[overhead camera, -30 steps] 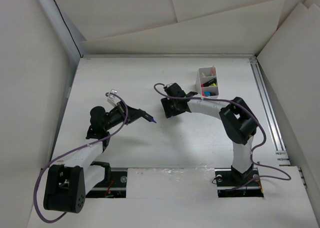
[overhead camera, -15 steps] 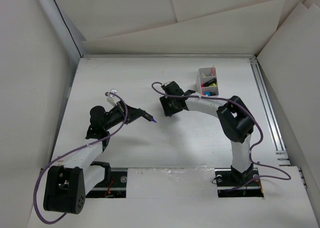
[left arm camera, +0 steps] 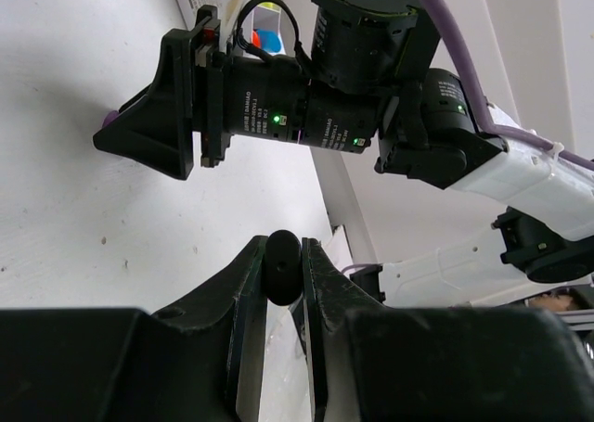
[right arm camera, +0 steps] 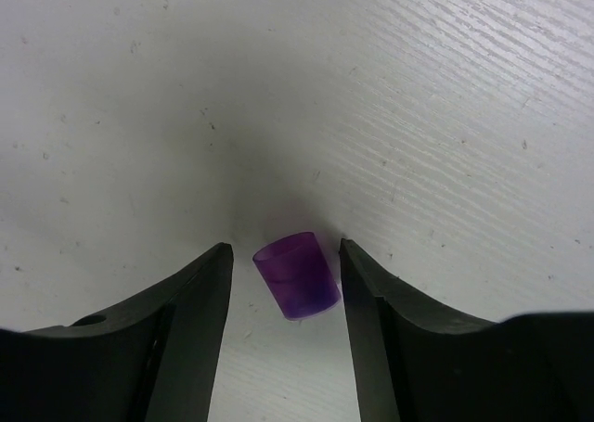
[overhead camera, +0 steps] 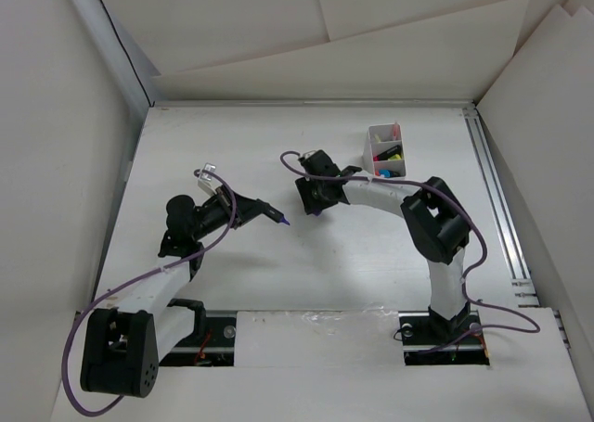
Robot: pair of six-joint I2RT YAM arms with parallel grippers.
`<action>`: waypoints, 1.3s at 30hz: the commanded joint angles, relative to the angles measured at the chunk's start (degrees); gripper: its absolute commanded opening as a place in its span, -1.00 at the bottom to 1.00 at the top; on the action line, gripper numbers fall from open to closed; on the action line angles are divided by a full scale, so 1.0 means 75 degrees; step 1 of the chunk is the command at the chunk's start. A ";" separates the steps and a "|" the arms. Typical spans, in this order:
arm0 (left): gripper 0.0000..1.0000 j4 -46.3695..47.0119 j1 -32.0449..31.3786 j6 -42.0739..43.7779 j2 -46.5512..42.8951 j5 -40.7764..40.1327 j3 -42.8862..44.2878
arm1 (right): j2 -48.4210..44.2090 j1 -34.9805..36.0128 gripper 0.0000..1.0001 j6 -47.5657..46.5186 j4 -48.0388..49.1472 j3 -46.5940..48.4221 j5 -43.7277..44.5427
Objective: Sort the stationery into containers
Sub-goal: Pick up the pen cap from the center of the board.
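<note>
My left gripper [overhead camera: 251, 211] is shut on a black-barrelled highlighter [overhead camera: 271, 216] with its purple tip bare, held above the table and pointing right. In the left wrist view the barrel's round end [left arm camera: 281, 267] sits clamped between the fingers. My right gripper [overhead camera: 309, 204] points down at the table just right of that tip. In the right wrist view it [right arm camera: 284, 249] is open, and a small loose purple cap [right arm camera: 297, 275] lies on the table between its fingers, touching neither. The white divided box [overhead camera: 371, 148] stands at the back right with several highlighters in it.
White walls close in the table on the left, back and right. A metal rail [overhead camera: 497, 199] runs along the right edge. Purple cables loop off both arms. The right arm's forearm [overhead camera: 380, 197] stretches just in front of the box.
My right gripper has shifted a little to the left, towards the highlighter's tip. The left arm with the highlighter has barely moved.
</note>
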 commanded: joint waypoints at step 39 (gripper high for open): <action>-1.00 0.2939 0.0023 -0.2253 0.1105 0.0569 -0.0077 | -0.0882 0.0317 -0.53 0.0820 0.0041 -0.1198 0.0720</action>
